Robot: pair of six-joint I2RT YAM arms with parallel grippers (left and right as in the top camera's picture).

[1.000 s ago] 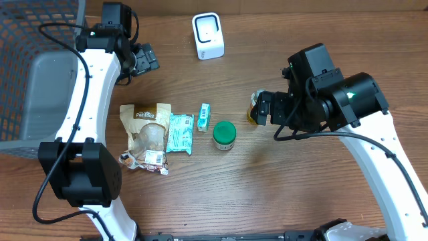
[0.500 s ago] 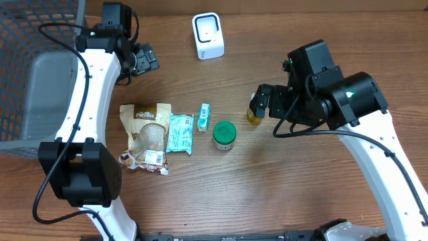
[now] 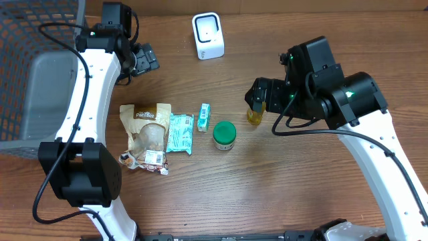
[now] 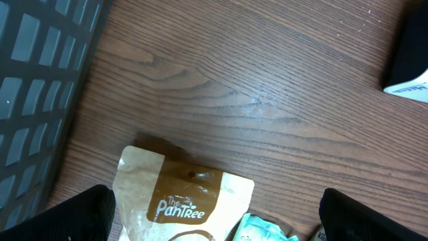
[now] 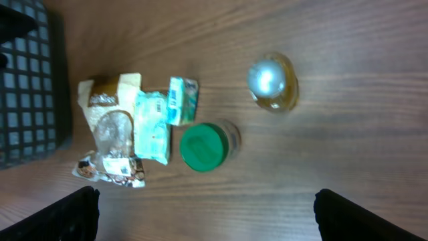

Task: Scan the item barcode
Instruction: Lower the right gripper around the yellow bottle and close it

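Your right end effector (image 3: 259, 95) has moved a little toward the scanner's side of the table (image 3: 301, 201) since the earlier frame, and it hangs now over the bottle (image 3: 253, 116). Its fingers stand wide apart and hold nothing. The left arm has not moved; your left end effector (image 3: 144, 59) is also wide apart and empty.

I give all places from the green-lidded jar (image 3: 224, 134), as the overhead view shows them. The bottle, yellow with a silver cap, stands near the jar, to its right and slightly farther back, not touching it. The small teal box (image 3: 204, 116) lies just beside the jar on its left. Next to the left comes the teal packet (image 3: 180, 132), then the brown bag (image 3: 146, 130), where you can read "The PanTree". The print on the other packs is too small to read. The white scanner (image 3: 208, 36) stands well apart from the jar, behind it and slightly left. The basket (image 3: 27, 67) is far to the left of the jar.
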